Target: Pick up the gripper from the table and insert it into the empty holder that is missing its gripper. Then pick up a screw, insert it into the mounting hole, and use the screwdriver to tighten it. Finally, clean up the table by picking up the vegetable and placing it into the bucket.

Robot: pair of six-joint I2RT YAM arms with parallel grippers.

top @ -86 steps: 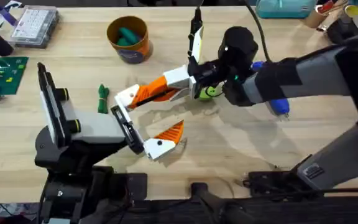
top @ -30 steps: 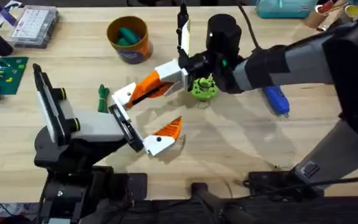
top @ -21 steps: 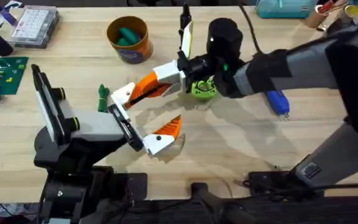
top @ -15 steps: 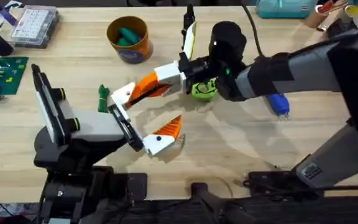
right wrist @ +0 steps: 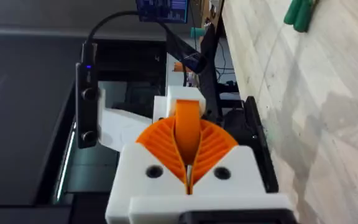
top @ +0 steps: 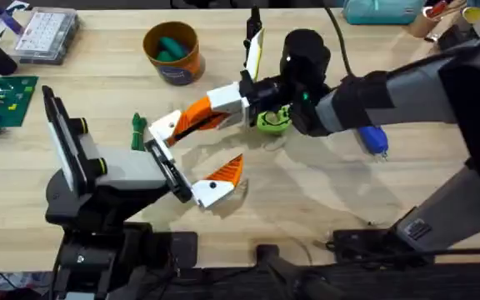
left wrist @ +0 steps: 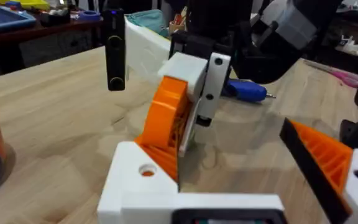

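While the gripper (top: 202,114) is sitting clamped in the right gripper (top: 242,107), its tip touching the empty holder (top: 167,128), nothing is shifting from half a second ago, so insertion is stalling; the left gripper (top: 183,158) is standing open above the worktop (top: 307,192).

Two arms are working over the worktop (top: 323,200). Sitting on it are one bucket (top: 172,52), one screwdriver (top: 373,138), one dark green vegetable (top: 137,132) and one lime disc (top: 273,121).
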